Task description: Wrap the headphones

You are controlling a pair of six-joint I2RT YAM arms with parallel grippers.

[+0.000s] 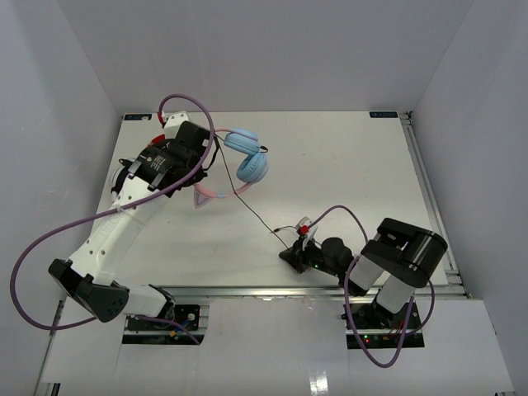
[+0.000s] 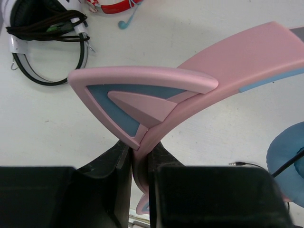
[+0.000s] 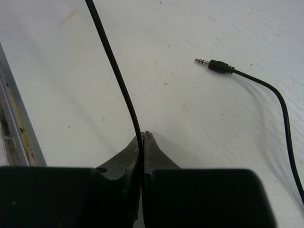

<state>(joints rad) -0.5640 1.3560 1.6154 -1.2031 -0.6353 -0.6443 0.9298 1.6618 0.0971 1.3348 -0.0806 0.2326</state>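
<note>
From above and behind the arm bases, my top view looks down over the whole table (image 1: 346, 165). Each wrist view sits close behind its own claw: left claw (image 2: 140, 154) at the headphones (image 2: 228, 61), right claw (image 3: 143, 140) on their cable (image 3: 110, 57), both also visible from above.

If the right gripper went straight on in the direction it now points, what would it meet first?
The way looks free, though depth is unclear: beyond the right gripper only the cable it pinches runs ahead over bare table. The plug lies off to the right.
</note>
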